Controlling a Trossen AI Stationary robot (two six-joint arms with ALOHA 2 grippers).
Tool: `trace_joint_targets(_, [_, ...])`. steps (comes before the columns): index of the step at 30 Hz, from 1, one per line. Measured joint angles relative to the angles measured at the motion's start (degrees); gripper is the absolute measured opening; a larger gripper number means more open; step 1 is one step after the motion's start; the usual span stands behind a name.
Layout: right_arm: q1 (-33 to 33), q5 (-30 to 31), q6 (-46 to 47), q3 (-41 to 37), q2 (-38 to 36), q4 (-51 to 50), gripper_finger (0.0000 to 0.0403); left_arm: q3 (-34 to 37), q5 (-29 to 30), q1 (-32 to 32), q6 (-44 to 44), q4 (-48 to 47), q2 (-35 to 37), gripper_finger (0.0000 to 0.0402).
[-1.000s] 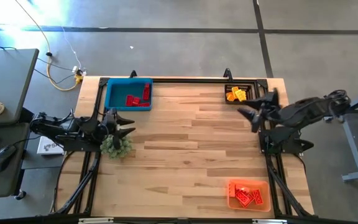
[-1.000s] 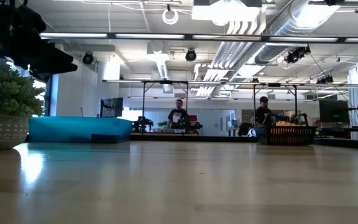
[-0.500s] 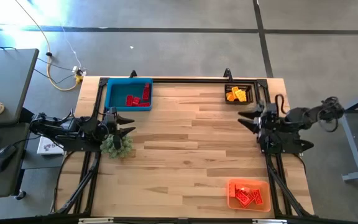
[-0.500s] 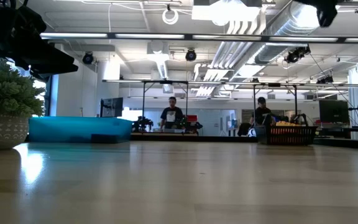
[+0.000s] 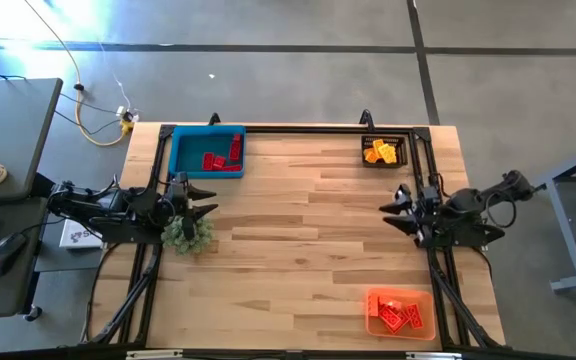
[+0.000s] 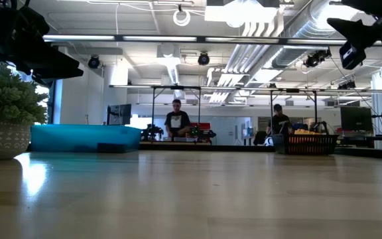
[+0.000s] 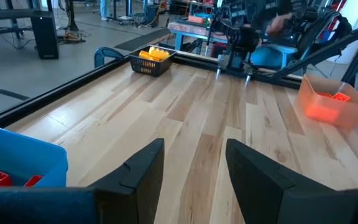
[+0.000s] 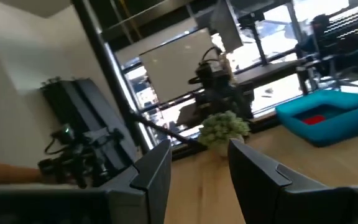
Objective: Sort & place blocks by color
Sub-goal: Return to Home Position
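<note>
From where I stand, every block I can see lies in a bin. The red blocks [image 5: 222, 158] are in the blue bin [image 5: 180, 150] at the far left corner of the table [image 5: 308, 230]. The yellow blocks [image 5: 381, 152] are in the black bin [image 5: 366, 150] at the far right, and the orange-red blocks [image 5: 398, 316] are heaped in the orange bin [image 5: 372, 300] at the near right corner. The left gripper [image 5: 206, 200] hangs at the table's left edge, just above the plant [image 5: 188, 236], its jaws parted with only bare boards showing between them. The right gripper [image 5: 396, 207] sits at the right edge, between the black and orange bins and well apart from both; its jaws also stand apart and hold nothing. Both arms look folded toward their bases, so I take the sorting to be done and the arms to be parking. Should a block need lifting again, I judge it light, hard and a little slick, with no give. The sure hold is across its two flat side walls, low on the body and off the studs, with a modest squeeze, since a small smooth brick pinched at a corner could squirt out. In the bins they lie piled and tilted, so the top one is the one to take.
</note>
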State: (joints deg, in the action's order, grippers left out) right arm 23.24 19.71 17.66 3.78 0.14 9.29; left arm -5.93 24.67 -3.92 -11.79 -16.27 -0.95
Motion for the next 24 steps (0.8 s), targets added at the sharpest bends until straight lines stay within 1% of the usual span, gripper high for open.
trace_joint_targets(4, [0.0, -3.8, -2.1, -3.1, 0.3, 2.9, 0.0144, 0.0, 0.0, 0.0, 0.0, 0.0, 0.0, 0.0161])
trace_joint_targets(9, [0.0, -5.4, -5.8, -3.2, 0.1, 0.6, 0.0144, 0.0, -0.3, 0.0, 0.0, 0.0, 0.0, 0.0161])
trace_joint_targets(11, [0.0, -5.3, -6.7, -3.2, 0.1, -0.7, 0.0144, 0.0, -0.3, 0.0, 0.0, 0.0, 0.0, 0.0161])
trace_joint_targets(14, [0.0, -2.5, -4.3, -3.2, 0.2, -6.0, 0.0144, 0.0, -0.2, 0.0, 0.0, 0.0, 0.0, 0.0161])
trace_joint_targets(21, [-0.1, -1.3, -0.9, -3.2, 1.0, -6.0, 0.0144, 0.0, -0.2, 0.0, 0.0, 0.0, 0.0, 0.0161])
trace_joint_targets(24, [-0.1, -1.4, -2.1, -3.2, 1.0, -6.1, 0.0144, 0.0, -0.2, 0.0, 0.0, 0.0, 0.0, 0.0161])
